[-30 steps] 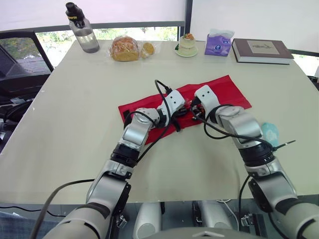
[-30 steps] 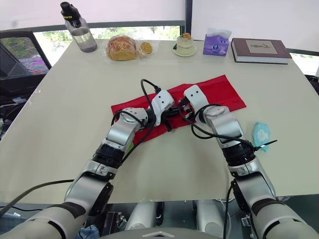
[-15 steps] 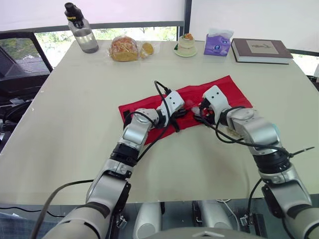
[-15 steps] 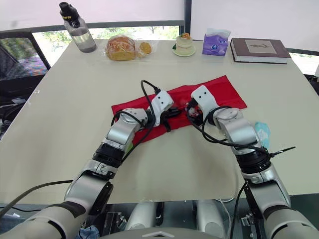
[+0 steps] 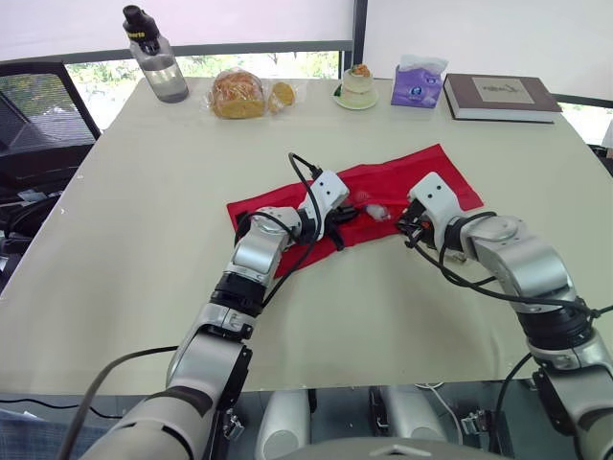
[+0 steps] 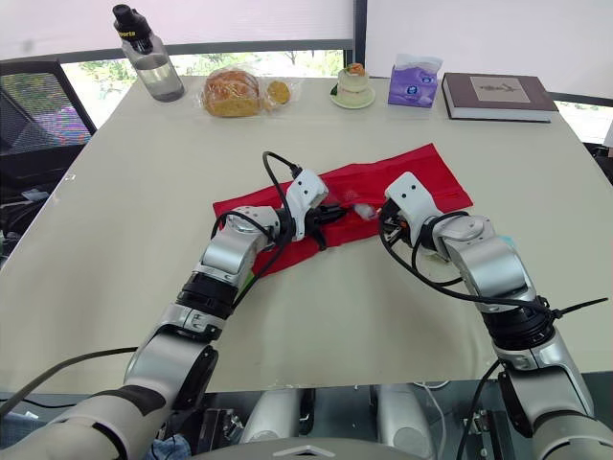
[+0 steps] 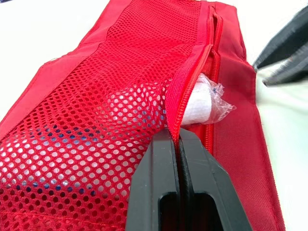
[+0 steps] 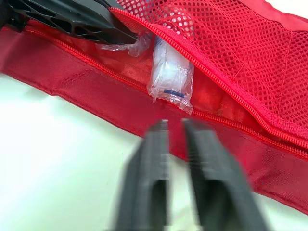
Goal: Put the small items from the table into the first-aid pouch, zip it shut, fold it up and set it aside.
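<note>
The red first-aid pouch (image 5: pixel 436 171) lies unfolded mid-table. My left gripper (image 7: pixel 174 137) is shut on the zip edge of the pouch's mesh pocket (image 7: pixel 120 72) and holds that edge lifted. A white roll in clear wrap (image 8: pixel 171 72) lies in the pocket mouth, partly under the mesh; it also shows beside the left gripper (image 5: pixel 347 213) as a pale roll (image 5: pixel 375 209). My right gripper (image 5: pixel 406 226) hovers just off the pouch's near edge, a little right of the roll. Its fingers (image 8: pixel 147 173) stand slightly apart with nothing between them.
Along the far edge stand a water bottle (image 5: pixel 153 59), bagged bread (image 5: pixel 239 94), a small dessert cup (image 5: pixel 360 86), a purple tissue pack (image 5: pixel 419 84) and a brown book (image 5: pixel 503 96). A dark chair (image 5: pixel 38 125) sits off the table's left side.
My right gripper has pulled back out of the pocket mouth toward the right and near edge, leaving the wrapped roll in the opening. The left gripper has kept its hold.
</note>
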